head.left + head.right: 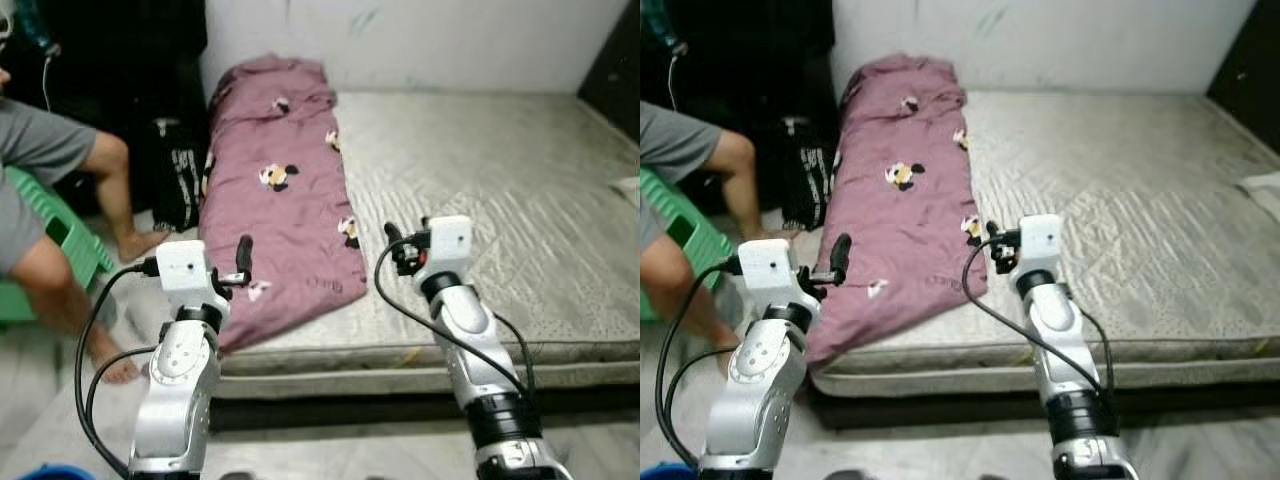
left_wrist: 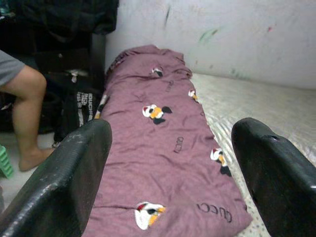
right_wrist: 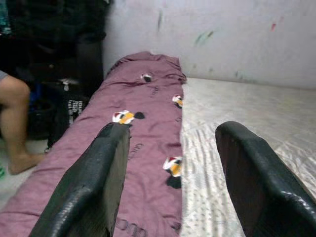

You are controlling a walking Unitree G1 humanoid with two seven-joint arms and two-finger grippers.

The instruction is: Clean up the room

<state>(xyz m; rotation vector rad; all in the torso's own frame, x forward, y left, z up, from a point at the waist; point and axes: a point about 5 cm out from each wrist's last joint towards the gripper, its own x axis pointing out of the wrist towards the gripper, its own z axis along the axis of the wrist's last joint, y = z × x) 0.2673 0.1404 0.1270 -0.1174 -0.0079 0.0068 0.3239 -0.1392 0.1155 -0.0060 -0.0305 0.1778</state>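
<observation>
Hovering wide open and empty, the left gripper (image 1: 240,262) and right gripper (image 1: 396,246) face the mauve quilt (image 1: 285,190) along the mattress (image 1: 500,190) at eleven o'clock; a careless reach risks brushing the seated person (image 1: 60,200) at nine.

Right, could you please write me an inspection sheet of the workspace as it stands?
Surface: grey mattress on a low dark base, mostly bare.
Job's things: purple quilt with cartoon prints, folded long along the mattress's left edge.
Clutter: black bag on the floor left of the mattress; white item at its far right edge.
Grippers: left pincer open, raised before the quilt; right pincer open, beside the quilt's right edge.
Cables: black cable looping along each forearm.
Surroundings: white wall; person seated on green stool.
</observation>
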